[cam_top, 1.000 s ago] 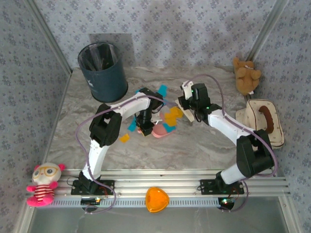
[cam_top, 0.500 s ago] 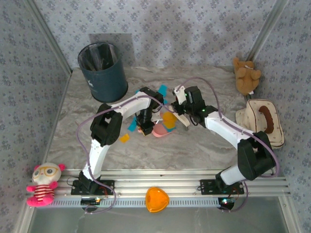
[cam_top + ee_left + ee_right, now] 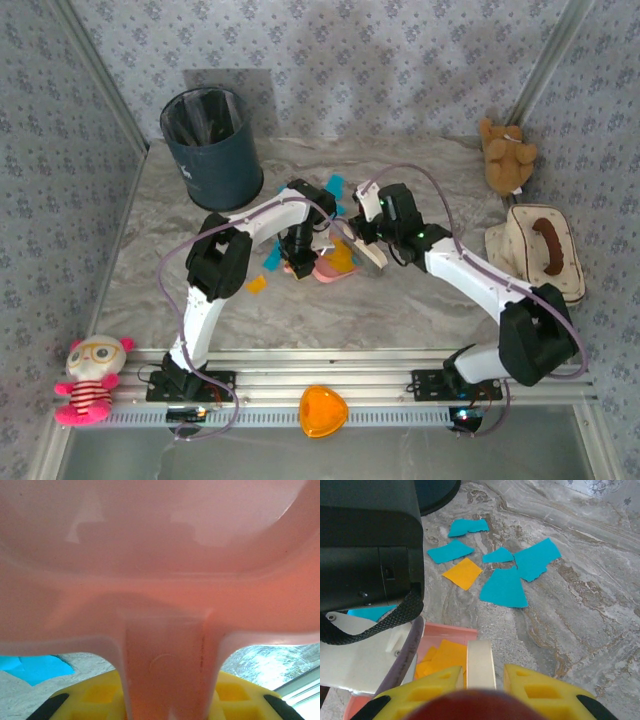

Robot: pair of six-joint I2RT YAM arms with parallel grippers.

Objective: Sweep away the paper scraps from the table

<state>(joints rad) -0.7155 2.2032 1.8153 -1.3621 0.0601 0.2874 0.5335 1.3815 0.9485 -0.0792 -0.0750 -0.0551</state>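
Girl: Paper scraps (image 3: 504, 588), where do they lie on the table (image 3: 580, 605)?
Boy: Most blue ones lie flat a little way out past the tips of the right gripper (image 3: 481, 677). One orange bit lies with them, on the left of that bunch.
Girl: And closer in?
Boy: Some orange bits sit in the pink dustpan (image 3: 450, 629), just in front of the gripper and a bit to its left.
Girl: What does the right gripper hold?
Boy: A flat cream tool (image 3: 480, 660). It stands between the two yellow fingers, which are closed in on it.
Girl: And the left gripper (image 3: 165, 700)?
Boy: Its yellow fingers squeeze the dustpan's handle from both sides. The big pink tray spreads out right past the fingertips.
Girl: Any scraps near that one?
Boy: One blue bit lies on the table down to its left, seen below the pan's edge. From above, a blue bit and an orange bit lie just left of it, not touching it.
Girl: Are the two grippers close?
Boy: Yes. From above, the pan sits between them, and the cream tool's end is right at the pan's mouth. I cannot tell if they touch.
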